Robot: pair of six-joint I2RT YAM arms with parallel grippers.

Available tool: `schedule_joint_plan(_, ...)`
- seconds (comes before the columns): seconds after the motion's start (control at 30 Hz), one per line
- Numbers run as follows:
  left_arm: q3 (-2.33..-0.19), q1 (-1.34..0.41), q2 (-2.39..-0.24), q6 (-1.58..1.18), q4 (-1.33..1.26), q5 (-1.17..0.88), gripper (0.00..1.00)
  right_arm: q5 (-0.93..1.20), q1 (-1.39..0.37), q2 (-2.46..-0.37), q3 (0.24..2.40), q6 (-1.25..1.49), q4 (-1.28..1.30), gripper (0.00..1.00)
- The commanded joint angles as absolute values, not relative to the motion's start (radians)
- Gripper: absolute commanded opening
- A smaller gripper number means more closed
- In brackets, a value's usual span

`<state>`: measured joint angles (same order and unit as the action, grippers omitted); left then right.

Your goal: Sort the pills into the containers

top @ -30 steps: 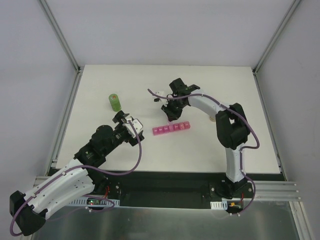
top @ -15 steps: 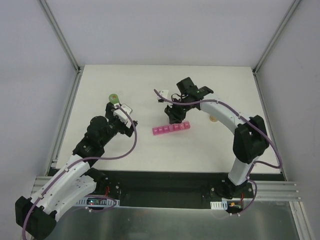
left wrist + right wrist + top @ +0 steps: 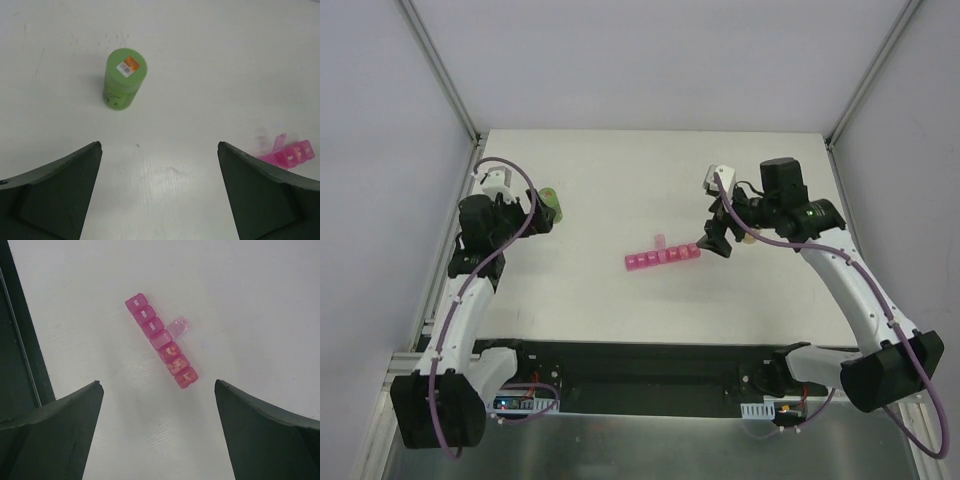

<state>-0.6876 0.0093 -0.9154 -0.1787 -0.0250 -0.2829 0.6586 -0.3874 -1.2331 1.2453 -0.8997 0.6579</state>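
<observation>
The right tool (image 3: 159, 384) stands wide and empty above the narrow bright-pink plastic strip of seven square compartments (image 3: 161, 341), which lies mid white tabletop (image 3: 240, 300) with its middle lid (image 3: 177, 326) flipped up. The left tool (image 3: 159, 145), equally wide, hovers near a standing green plastic cylindrical bottle (image 3: 125, 78).

We see a small green bottle (image 3: 550, 207) standing upright on the white table (image 3: 620, 170), close to the left edge and in the far half. Its flat lid bears an orange-and-white sticker (image 3: 125, 67), and faint print runs down its side. The table is matt and lightly scuffed, closed in by pale grey walls (image 3: 640, 60), with aluminium rails (image 3: 442, 75) slanting down to its far corners. Along the near edge we make out a black base plate (image 3: 650, 362) and, in front of that, a sheet of brushed metal (image 3: 670, 450).
</observation>
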Motion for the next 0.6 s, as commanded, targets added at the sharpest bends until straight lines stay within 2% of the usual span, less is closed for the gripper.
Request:
schedule_joint_plan(0.0, -0.689, 0.093, -1.026, -0.315, -0.005, -0.39, 0.99, 0.764, -0.339, -1.215, 1.2, -0.847, 0.621, 0.97)
schedule_joint_plan(0.17, -0.693, 0.092, -1.216, -0.207, -0.104, -0.341, 0.99, 0.857, -0.307, -1.23, 1.177, -0.782, 0.578, 0.97)
schedule_joint_plan(0.33, -0.647, 0.091, -1.334, -0.066, -0.348, -0.296, 0.99, 0.931, -0.308, -1.224, 1.144, -0.778, 0.58, 0.97)
schedule_joint_plan(0.47, -0.712, 0.087, -1.469, -0.009, -0.336, -0.252, 0.99, 0.943, -0.307, -1.21, 1.118, -0.792, 0.581, 0.97)
schedule_joint_plan(0.57, -0.828, 0.08, -1.564, 0.038, -0.212, -0.268, 0.94, 0.951, -0.307, -1.203, 1.117, -0.792, 0.581, 0.97)
